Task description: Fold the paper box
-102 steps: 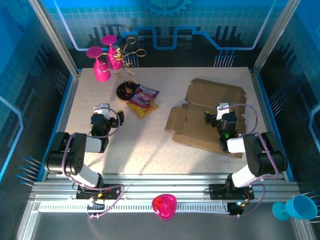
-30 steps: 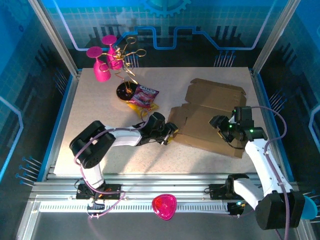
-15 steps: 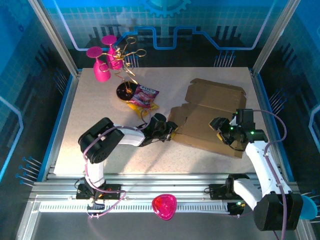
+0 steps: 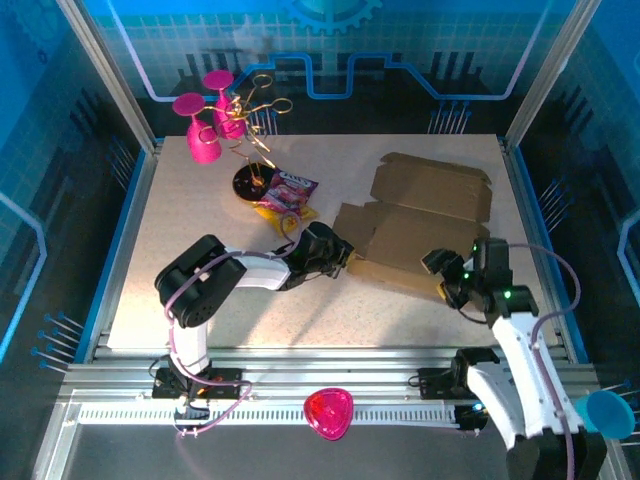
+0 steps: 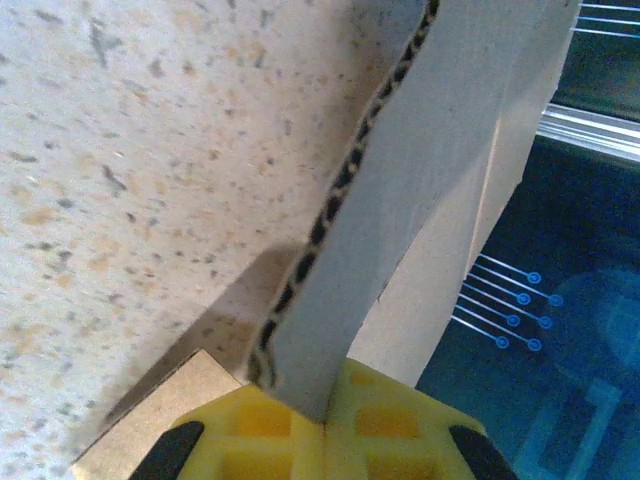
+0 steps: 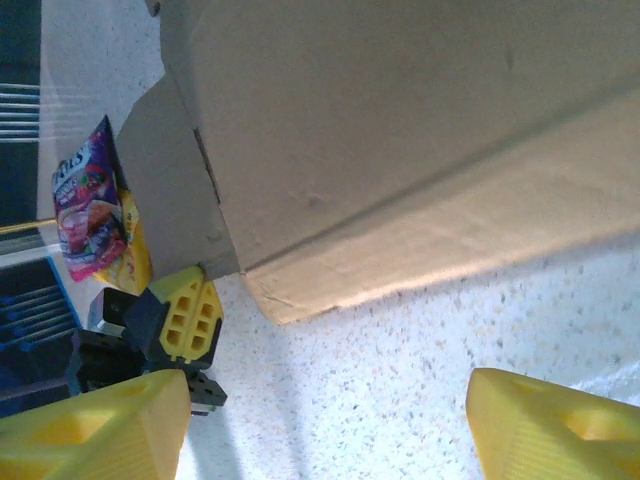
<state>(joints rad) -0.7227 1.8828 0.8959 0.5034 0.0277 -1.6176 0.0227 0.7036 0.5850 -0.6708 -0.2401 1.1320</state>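
Left fingers (image 5: 385, 430) pinching corrugated edge of paper box (image 5: 425, 170), right fingers (image 6: 90, 430) spread

The paper box (image 4: 420, 215) is plain brown; in the left wrist view its cut edge shows wavy fluting, dark against pale. The table (image 4: 200, 230) is cream, speckled with grey and tan. At its far left corner stand two magenta goblets (image 4: 203, 140). The snack packet (image 4: 285, 195) is purple on yellow. The fingers (image 6: 90, 425) of the right gripper (image 6: 328, 390) are yellow with a moulded grid, as are those of the left gripper (image 5: 325, 425).
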